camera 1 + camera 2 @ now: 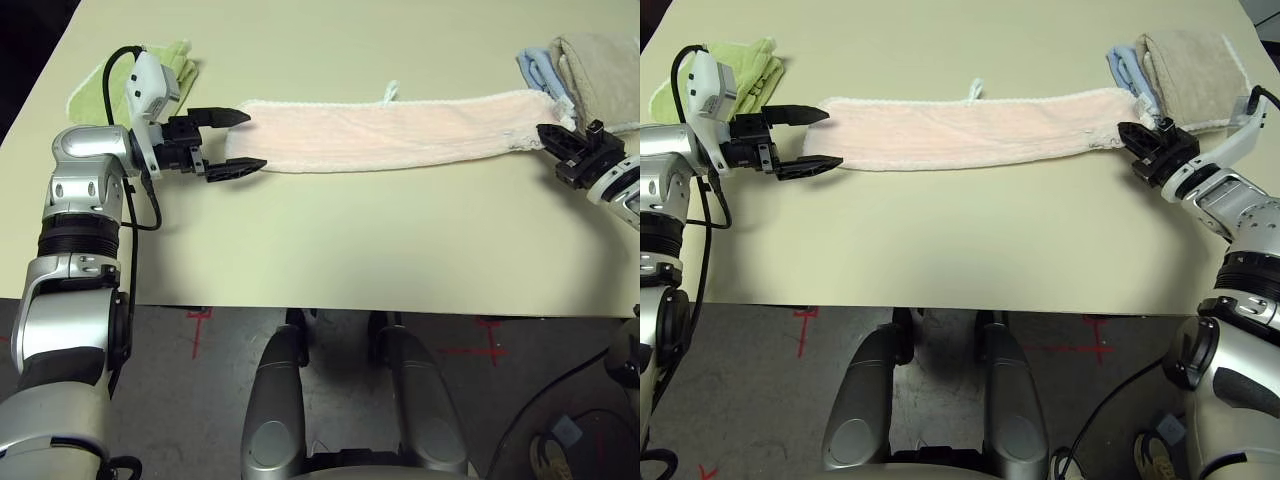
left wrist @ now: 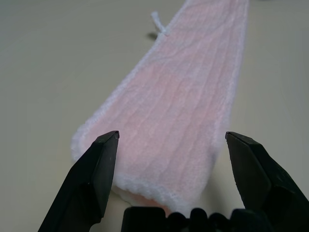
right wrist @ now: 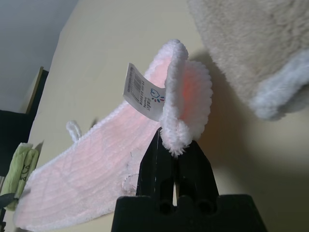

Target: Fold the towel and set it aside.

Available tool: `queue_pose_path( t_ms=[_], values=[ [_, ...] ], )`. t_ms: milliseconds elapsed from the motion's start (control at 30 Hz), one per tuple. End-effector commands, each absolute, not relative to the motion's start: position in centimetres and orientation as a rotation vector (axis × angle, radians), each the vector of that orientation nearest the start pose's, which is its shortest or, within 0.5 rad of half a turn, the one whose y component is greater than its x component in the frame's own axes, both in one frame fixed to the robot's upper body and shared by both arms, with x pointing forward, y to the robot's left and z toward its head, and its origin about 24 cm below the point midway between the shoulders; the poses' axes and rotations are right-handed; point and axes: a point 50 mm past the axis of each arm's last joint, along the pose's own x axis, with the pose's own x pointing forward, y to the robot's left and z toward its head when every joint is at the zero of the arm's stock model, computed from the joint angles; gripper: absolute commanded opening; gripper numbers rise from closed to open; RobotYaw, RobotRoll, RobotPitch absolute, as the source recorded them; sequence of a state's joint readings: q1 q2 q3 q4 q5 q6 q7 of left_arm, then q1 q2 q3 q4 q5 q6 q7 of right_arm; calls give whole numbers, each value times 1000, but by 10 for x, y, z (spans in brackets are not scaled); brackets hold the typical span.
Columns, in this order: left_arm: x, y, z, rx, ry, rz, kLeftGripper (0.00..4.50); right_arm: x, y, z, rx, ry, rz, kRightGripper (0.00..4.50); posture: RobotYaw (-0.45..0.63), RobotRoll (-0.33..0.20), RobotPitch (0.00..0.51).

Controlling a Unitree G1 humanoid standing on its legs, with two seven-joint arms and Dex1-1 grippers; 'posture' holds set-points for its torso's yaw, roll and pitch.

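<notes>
The towel point(image 1: 390, 133) is laid out as a long, narrow pink strip across the far half of the table point(image 1: 330, 250), running from nine o'clock to three o'clock, with its small white loop point(image 1: 390, 92) sticking out at twelve o'clock from the far edge. At the nine o'clock end, the left gripper point(image 1: 240, 142) is held wide open, one black finger on each side of the strip's end, nothing being clamped. At the three o'clock end, the right gripper point(image 1: 1137, 135) is pinched tight on the towel's edge, and a white tag point(image 3: 144, 92) is seen beside the held fold. A green folded towel point(image 1: 175, 62) is seen at ten o'clock behind the left wrist; a light blue towel point(image 1: 1123, 66) and a beige towel point(image 1: 1190, 65) are stacked at two o'clock, just beyond the gripped end.
</notes>
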State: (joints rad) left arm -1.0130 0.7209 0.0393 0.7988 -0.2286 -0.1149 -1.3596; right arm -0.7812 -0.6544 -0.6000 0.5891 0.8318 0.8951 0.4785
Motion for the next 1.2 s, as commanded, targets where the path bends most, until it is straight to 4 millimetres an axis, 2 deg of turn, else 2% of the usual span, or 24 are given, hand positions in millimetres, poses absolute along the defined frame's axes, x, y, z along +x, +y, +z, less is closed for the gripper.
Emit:
queue_pose_path(
  t_ms=[33, 167, 400, 533, 667, 833, 1200],
  values=[
    [355, 249, 247, 542, -144, -1045, 4500, 333, -317, 203, 740, 30, 334, 18, -37, 0, 383],
    [353, 247, 253, 485, -195, -1080, 4500, 332, -313, 207, 668, 28, 382, 18, -38, 0, 382],
    [351, 245, 257, 434, -231, -1132, 4500, 329, -308, 218, 392, -7, 539, 18, -42, 0, 380],
    [351, 245, 258, 425, -237, -1133, 4500, 328, -301, 227, 297, -22, 637, 18, -43, 0, 378],
    [352, 245, 259, 423, -234, -1131, 4500, 329, -287, 236, 209, -21, 727, 18, -41, 0, 375],
    [351, 244, 254, 417, -221, -1140, 4500, 335, -258, 239, 219, -18, 767, 18, -36, 0, 362],
    [351, 243, 256, 419, -213, -1144, 4500, 342, -209, 222, 102, 85, 785, 18, -21, 0, 348]
  ],
)
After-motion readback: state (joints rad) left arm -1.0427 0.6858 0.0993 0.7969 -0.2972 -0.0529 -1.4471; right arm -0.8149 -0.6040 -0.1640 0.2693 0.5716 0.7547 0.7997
